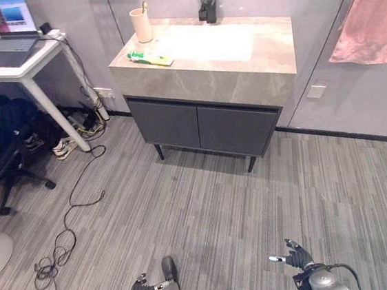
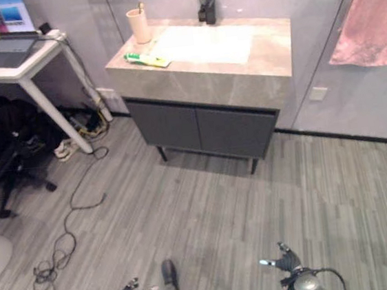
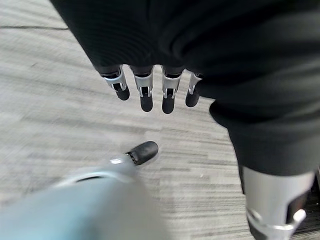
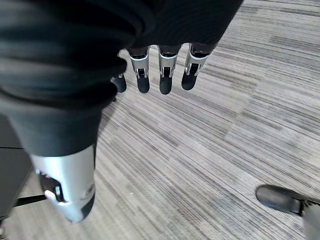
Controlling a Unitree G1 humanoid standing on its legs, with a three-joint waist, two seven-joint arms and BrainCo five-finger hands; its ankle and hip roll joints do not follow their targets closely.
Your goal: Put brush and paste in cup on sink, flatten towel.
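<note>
A beige cup (image 1: 141,26) stands at the back left corner of the grey vanity top (image 1: 270,47), with a thin handle (image 1: 144,7) sticking out of it. A green and white paste tube (image 1: 150,58) lies flat in front of the cup, left of the white basin (image 1: 205,43). A pink towel (image 1: 372,19) hangs bunched from a bar on the right wall. Both hands hang low over the floor, far from the vanity. My left hand (image 1: 145,287) has straight fingers (image 3: 146,95) and holds nothing. My right hand (image 1: 295,255) also has straight, empty fingers (image 4: 162,75).
A black tap (image 1: 209,1) stands behind the basin. The dark cabinet (image 1: 202,127) rests on thin legs. At the left are a white desk (image 1: 19,70) with a laptop (image 1: 11,46), a black chair (image 1: 0,148) and loose cables (image 1: 69,213) on the striped floor.
</note>
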